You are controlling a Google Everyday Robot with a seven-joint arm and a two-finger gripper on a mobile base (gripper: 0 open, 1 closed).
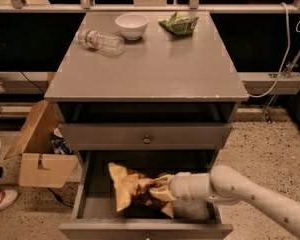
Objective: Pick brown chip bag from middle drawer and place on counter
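The brown chip bag is crumpled, dark brown and tan-yellow, and stands inside the open middle drawer at the bottom of the view. My gripper reaches in from the right on a white arm and is shut on the bag's right side. The bag looks raised and tilted, its left end up. The counter is the flat grey top of the cabinet, above and behind the gripper.
On the counter stand a white bowl, a clear plastic bottle lying on its side and a small green bag. A shut knobbed drawer front sits above the open drawer. A cardboard box stands on the floor at left.
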